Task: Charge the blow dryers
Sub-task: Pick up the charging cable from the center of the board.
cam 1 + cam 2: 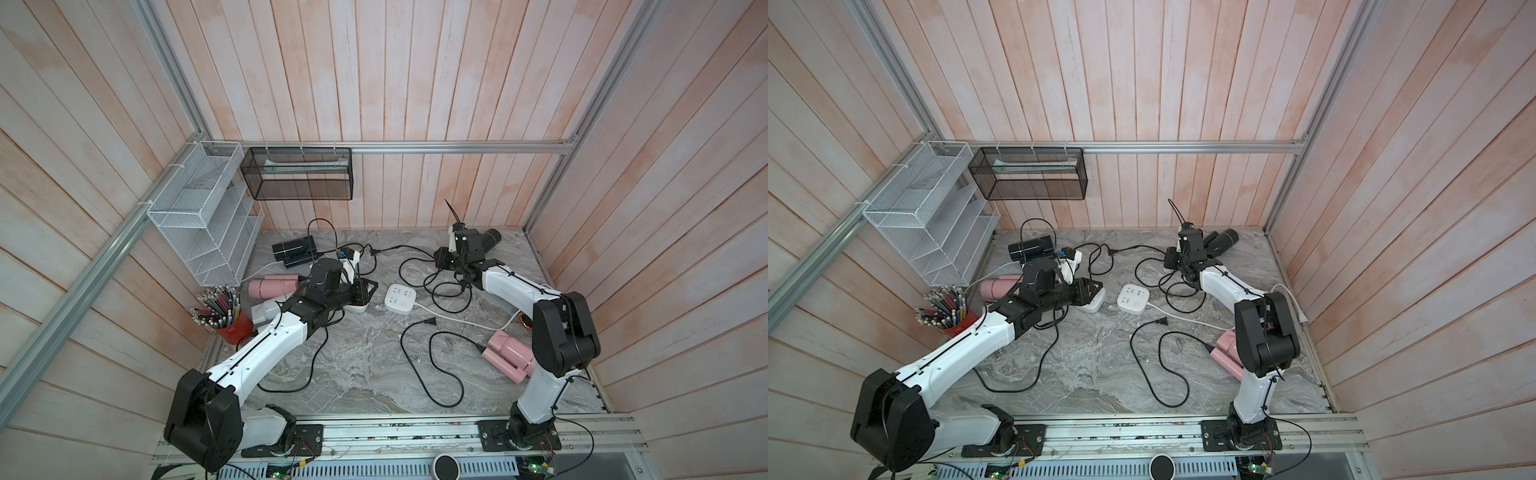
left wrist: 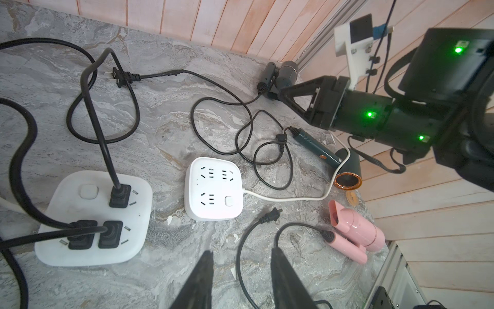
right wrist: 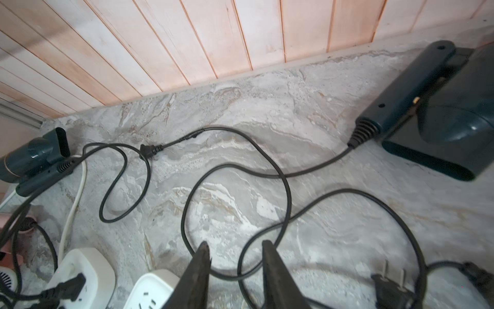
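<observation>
blow dryers [image 1: 272, 286] lie scattered on the counter [image 1: 365, 374]: a pink one [image 1: 509, 357] at the right edge, a dark one [image 1: 490, 240] in the far right corner, others along the left edge. left hand [image 2: 242, 251] and right hand [image 3: 235, 243] both gape open, gripping nothing; a black cord [image 3: 289, 192] lies below the right hand.

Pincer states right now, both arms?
Left pincer: open, holding nothing.
Right pincer: open, holding nothing.
</observation>
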Robot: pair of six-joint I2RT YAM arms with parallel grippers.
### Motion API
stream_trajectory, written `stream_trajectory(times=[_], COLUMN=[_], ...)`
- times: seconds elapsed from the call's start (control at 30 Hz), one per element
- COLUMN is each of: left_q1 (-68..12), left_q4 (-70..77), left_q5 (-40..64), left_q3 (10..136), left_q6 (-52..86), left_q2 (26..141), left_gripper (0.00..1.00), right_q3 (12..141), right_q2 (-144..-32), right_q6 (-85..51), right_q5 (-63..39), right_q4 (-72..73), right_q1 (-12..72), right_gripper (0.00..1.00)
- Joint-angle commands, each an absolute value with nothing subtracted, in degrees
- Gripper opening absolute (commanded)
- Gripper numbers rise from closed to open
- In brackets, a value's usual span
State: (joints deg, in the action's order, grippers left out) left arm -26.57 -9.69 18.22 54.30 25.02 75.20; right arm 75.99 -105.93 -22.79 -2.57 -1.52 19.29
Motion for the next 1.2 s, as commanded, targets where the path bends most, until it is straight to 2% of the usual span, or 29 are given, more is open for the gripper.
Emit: stream_trajectory(times=[0.0,0.37,0.9,1.0,1.17], left_q1=[-26.35,-26.34,-26.32,-26.37,-26.37], left_q4=[-9.18,-8.99,-10.42,-11.11,-11.70], left_q5=[19.76,21.12,21.04,21.19,20.88], left_q3=[53.48,51.43,53.59,54.42,54.69], left_q6=[23.98,24.00,23.59,22.98,22.50], left_q2=[74.27,73.35,75.83,76.20,76.40], left_gripper=[0.39,0.40,0.40,0.40,0.39], right_q3=[80.21,96.32,106.14,106.70,106.79], right_q2=[-111.26,-126.79,-136.91,-137.46,-136.83], right_q6=[-20.59,-14.45,-9.71,-8.76,-6.76], right_q5=[-4.00,-2.98,-1.61,-0.87,1.62], right_q4=[-4.75,-12.19,-17.64,-18.02,-18.07], right_q1=[18.14,15.82,15.82,15.99,16.90], right_gripper=[0.35,0.35,0.33,0.29,0.14])
